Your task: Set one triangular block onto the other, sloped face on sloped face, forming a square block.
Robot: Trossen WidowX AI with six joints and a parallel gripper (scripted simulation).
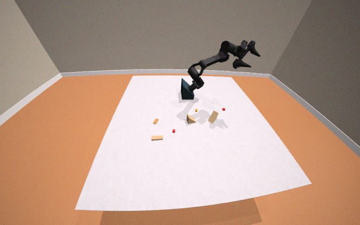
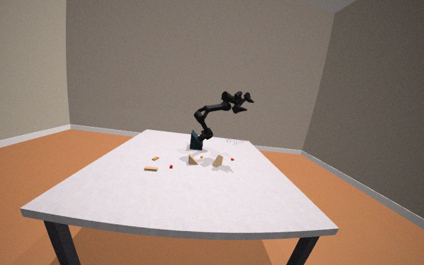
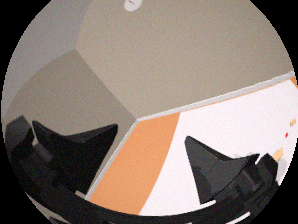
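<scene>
Two tan triangular blocks stand apart on the white table [image 1: 176, 173] [image 2: 174, 204] [image 3: 225, 125]. The left triangular block [image 1: 191, 119] [image 2: 192, 160] shows a triangular end, its slope falling to the right. The right triangular block [image 1: 213, 116] [image 2: 217, 161] shows a broad rectangular face; its ends are hard to make out. My gripper [image 1: 255, 61] [image 2: 249, 106] [image 3: 152, 132] is open and empty, high above the table and to the right of both blocks. In the wrist view a tan piece [image 3: 278, 154] shows near the right edge, partly hidden by a finger; I cannot tell which it is.
A small orange piece [image 1: 196, 110] [image 2: 201, 156] lies behind the blocks. One red cube [image 1: 223, 109] [image 2: 232, 159] is at the right, another red cube [image 1: 173, 131] [image 2: 171, 166] front left. An orange plank [image 1: 155, 121] [image 2: 155, 158] and a tan plank [image 1: 157, 137] [image 2: 150, 169] lie at the left.
</scene>
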